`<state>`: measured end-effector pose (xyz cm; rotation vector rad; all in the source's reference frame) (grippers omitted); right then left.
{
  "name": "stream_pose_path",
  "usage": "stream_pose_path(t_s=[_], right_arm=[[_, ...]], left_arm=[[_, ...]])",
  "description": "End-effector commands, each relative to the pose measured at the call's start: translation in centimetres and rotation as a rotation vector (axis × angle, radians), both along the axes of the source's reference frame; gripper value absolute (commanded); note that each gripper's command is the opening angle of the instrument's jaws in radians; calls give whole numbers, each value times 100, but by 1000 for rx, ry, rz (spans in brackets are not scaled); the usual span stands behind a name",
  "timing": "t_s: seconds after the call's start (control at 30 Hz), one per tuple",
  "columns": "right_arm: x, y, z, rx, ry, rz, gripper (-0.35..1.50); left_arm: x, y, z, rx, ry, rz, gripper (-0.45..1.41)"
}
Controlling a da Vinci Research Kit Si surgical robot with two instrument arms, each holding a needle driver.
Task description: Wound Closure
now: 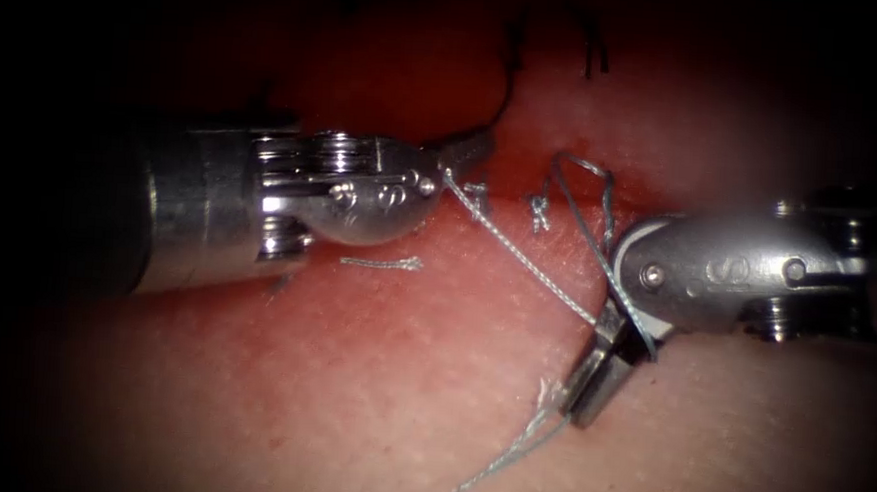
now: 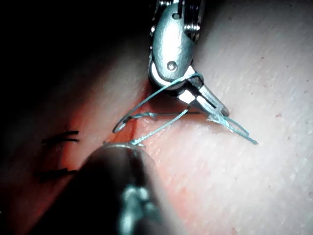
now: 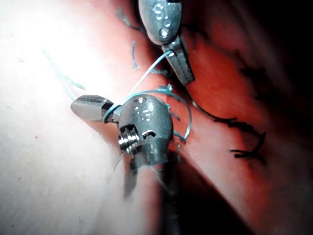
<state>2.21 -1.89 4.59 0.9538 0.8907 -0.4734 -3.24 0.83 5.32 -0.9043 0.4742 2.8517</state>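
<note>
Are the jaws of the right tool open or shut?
Shut: the right tool pinches the thread, which also loops around its wrist.

No legible text, label or number appears anywhere except the letters engraved on the tools.

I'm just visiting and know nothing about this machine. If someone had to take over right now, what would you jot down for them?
Left tool: jaws shut on the thread, over the cut.
Right tool: jaws shut on the thread's frayed end, in front of the cut; a loop of thread lies round its wrist.
Thread runs taut between the tools, above the tissue.
Done: dark stitches already sit further along the cut. A cut thread end lies on the tissue.
Left: I cannot tell where the needle is.
</note>
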Motion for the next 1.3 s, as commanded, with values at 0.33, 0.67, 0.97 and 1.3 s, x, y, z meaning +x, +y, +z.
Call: stream_pose_path(t_s=[0.33,0.67,0.97,1.3], right_arm=[[-6,32,-8,25,27,60,-35],[-18,63,-7,58,51,151,-35],[-31,111,-6,64,77,301,-35],[-40,151,19,33,54,456,-35]], left_arm=[[7,-29,-22,-6,14,8,-45],[3,-67,-28,-3,49,26,-45],[9,-111,-45,-1,66,55,-45],[19,-160,-89,-9,57,81,-45]])
